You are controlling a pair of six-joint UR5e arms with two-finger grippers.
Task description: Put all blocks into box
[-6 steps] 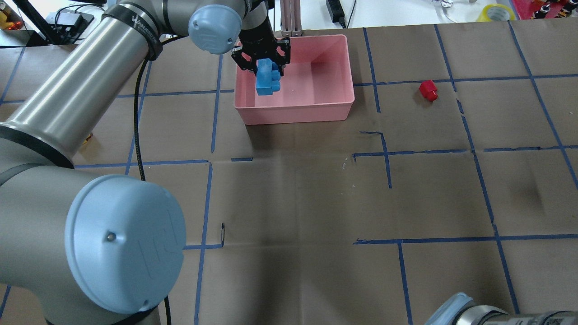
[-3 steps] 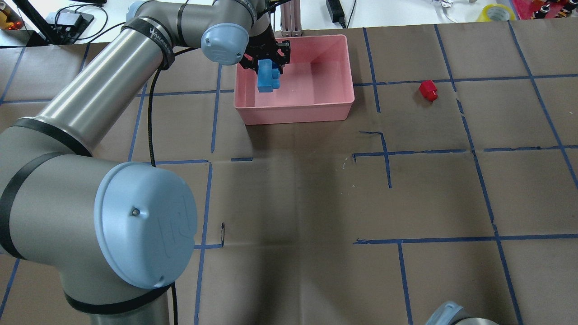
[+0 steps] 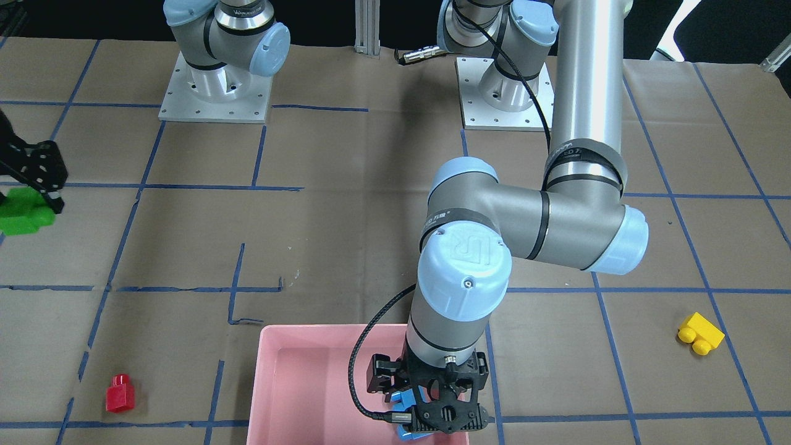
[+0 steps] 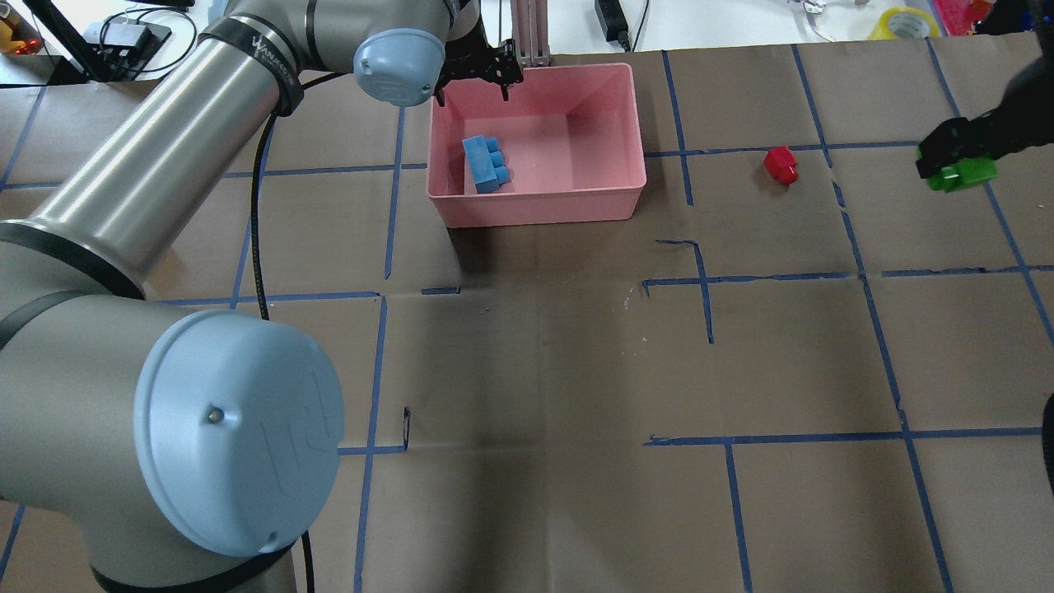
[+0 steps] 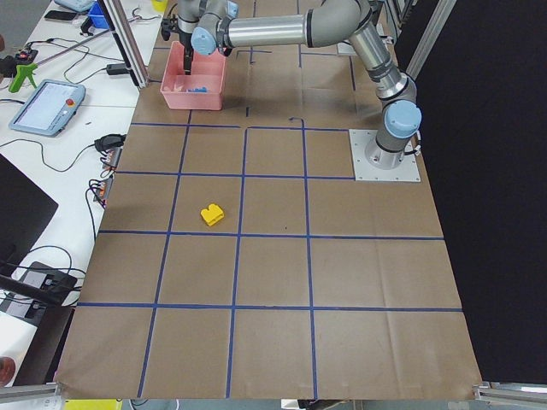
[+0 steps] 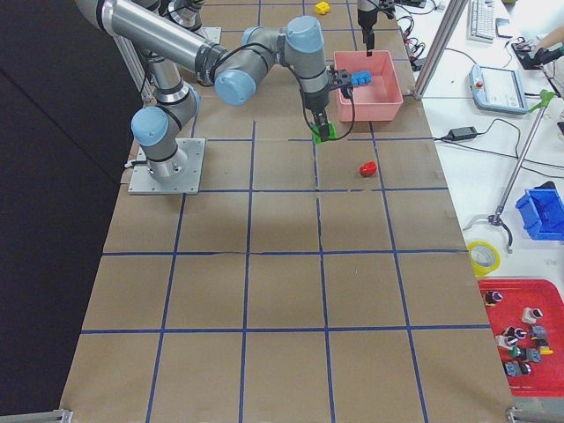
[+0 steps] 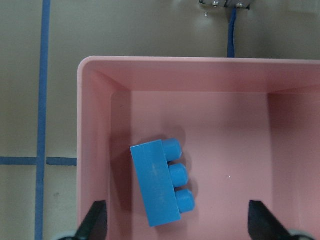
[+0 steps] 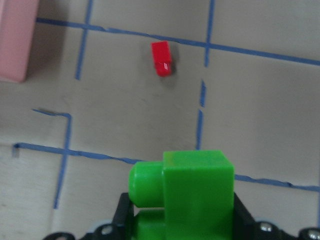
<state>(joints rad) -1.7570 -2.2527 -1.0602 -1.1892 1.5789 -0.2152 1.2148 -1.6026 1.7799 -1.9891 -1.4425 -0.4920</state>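
Observation:
The light blue block lies on its side on the floor of the pink box, by the left wall; the left wrist view shows it free between the spread fingertips. My left gripper hangs open over the box's far left corner. My right gripper is shut on the green block, held above the table right of the red block. The yellow block lies on the table well out on my left side.
An aluminium post stands just behind the box. A roll of yellow tape and cables lie beyond the table's far edge. The arms' base plates sit at the near edge. Brown paper with blue tape lines covers the table.
My left gripper has let go of the light blue block, which now lies in the box, and has lifted back. My right gripper with the green block has come into view at the right.

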